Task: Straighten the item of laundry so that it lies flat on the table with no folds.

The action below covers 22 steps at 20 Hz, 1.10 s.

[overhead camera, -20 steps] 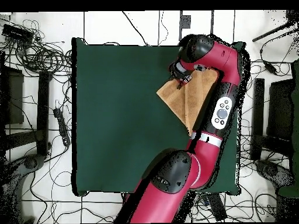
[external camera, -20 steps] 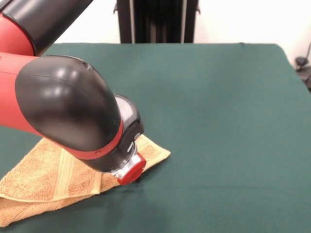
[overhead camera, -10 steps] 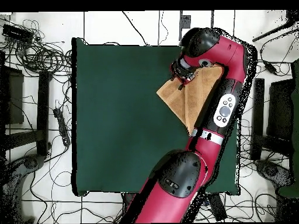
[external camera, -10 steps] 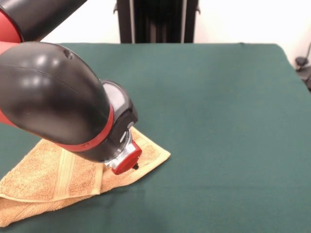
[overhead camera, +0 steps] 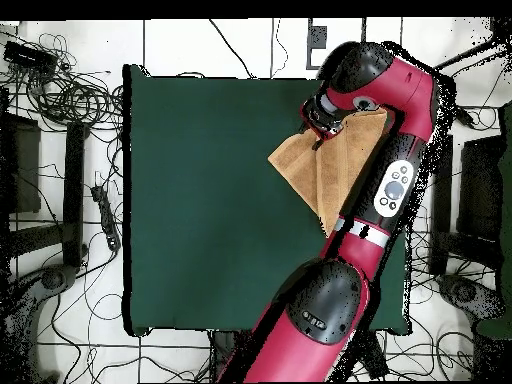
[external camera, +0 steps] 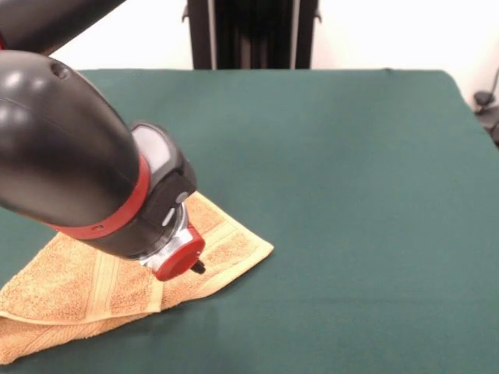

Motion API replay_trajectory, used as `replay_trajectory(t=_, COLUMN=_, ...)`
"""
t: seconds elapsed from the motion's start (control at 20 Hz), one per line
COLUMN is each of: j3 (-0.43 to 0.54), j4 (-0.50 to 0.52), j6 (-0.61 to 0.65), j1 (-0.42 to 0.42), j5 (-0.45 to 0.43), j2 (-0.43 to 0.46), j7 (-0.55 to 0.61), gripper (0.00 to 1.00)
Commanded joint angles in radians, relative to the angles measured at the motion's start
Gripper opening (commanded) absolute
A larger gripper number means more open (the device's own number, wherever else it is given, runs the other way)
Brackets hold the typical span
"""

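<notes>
Over the folded towel (external camera: 93,288) on the table (external camera: 351,195) hangs the claw (external camera: 195,267), its grip state unclear.

Robotics lab: large green cloth-covered table (overhead camera: 200,200) on pale tiled floor (overhead camera: 230,45), tangled black cables (overhead camera: 70,95) all around, red-and-black robot arm (overhead camera: 400,150) over table.

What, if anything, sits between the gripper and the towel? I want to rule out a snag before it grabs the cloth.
Nothing visible does. The gripper hangs right over the folded towel near its pointed corner, and the table around them shows only bare green cloth.
</notes>
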Motion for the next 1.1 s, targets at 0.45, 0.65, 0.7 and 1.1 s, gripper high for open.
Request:
replay_trajectory(t=0.45, j3=-0.042, j4=0.204, j6=-0.103, j1=-0.023, j5=-0.007, j2=0.010, j7=-0.381, gripper=1.00)
replay_trajectory(t=0.65, j3=-0.128, j4=0.292, j6=-0.171, j1=-0.048, j5=0.041, j2=0.010, j7=-0.408, gripper=1.00)
replay_trajectory(t=0.7, j3=-0.142, j4=0.307, j6=-0.181, j1=-0.052, j5=0.043, j2=0.011, j7=-0.429, gripper=1.00)
replay_trajectory(t=1.1, j3=-0.241, j4=0.301, j6=-0.166, j1=-0.071, j5=-0.130, j2=-0.031, j7=-0.950, gripper=1.00)
